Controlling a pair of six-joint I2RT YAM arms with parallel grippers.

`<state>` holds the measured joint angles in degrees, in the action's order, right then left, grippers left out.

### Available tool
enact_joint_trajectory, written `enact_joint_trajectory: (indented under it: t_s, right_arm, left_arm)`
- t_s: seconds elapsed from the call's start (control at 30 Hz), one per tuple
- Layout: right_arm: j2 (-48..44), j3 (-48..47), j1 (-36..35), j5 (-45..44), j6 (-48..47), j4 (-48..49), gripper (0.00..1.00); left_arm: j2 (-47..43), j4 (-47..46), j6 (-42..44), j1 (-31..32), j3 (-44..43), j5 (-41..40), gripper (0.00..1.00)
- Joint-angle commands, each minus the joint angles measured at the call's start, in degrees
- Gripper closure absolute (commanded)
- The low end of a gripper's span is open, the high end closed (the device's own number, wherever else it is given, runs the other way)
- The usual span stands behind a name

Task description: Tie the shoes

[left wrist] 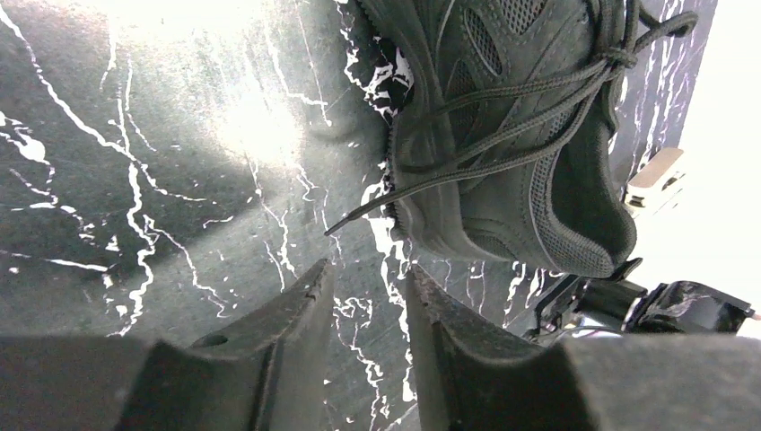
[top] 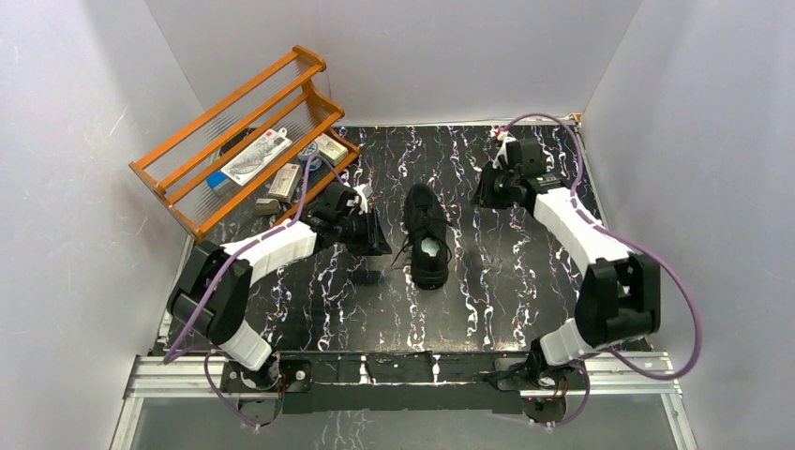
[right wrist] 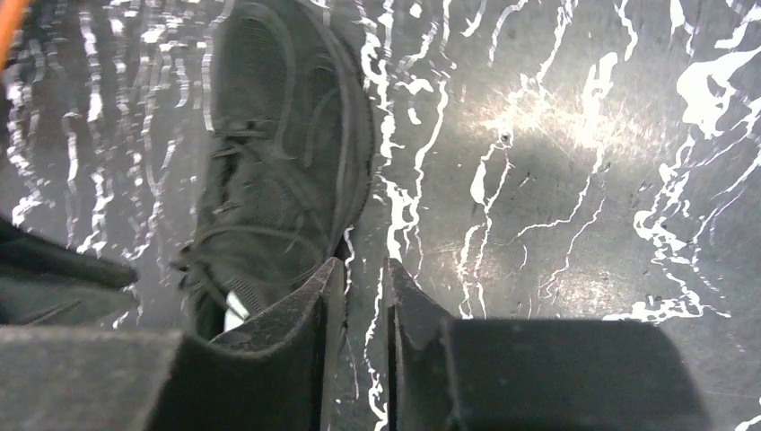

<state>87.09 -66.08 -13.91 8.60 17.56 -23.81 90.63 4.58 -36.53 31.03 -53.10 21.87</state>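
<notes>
The black sneaker (top: 427,234) lies in the middle of the black marbled table (top: 525,281), toe away from the arms, with its pale insole (top: 429,248) showing. Its thin laces (left wrist: 502,117) are bunched into a knot near the tongue, and a loose end (left wrist: 359,215) trails onto the table on the shoe's left. My left gripper (top: 370,230) (left wrist: 368,269) sits just left of the shoe, open and empty, low over the table. My right gripper (top: 492,187) (right wrist: 363,265) is to the shoe's right, near the toe. Its jaws stand a narrow gap apart and hold nothing. The shoe (right wrist: 278,162) also shows there.
An orange wooden rack (top: 244,141) holding several small items stands at the back left, close behind the left arm. White walls close in the table on the left, back and right.
</notes>
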Motion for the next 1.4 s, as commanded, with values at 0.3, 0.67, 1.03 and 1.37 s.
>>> enact_joint_trajectory:
  t_s: [0.3,0.67,1.03,1.37]
  right_arm:
    - [-15.47,-3.81,0.13,9.07,-2.45,-6.07,0.42]
    - [-0.37,1.12,1.99,31.79,7.92,9.50,0.12]
    - [9.32,3.27,3.14,36.22,5.26,9.43,0.12]
    - [9.46,10.82,9.55,38.54,19.52,18.88,0.19]
  left_arm:
    - [-10.26,10.41,7.18,-0.09,-6.22,-1.44,0.43]
    - [3.75,3.70,11.32,-0.40,-10.61,12.67,0.39]
    - [13.24,3.49,11.99,-0.44,-16.02,14.46,0.45]
    - [14.42,3.15,11.37,-0.44,-17.92,15.30,0.49]
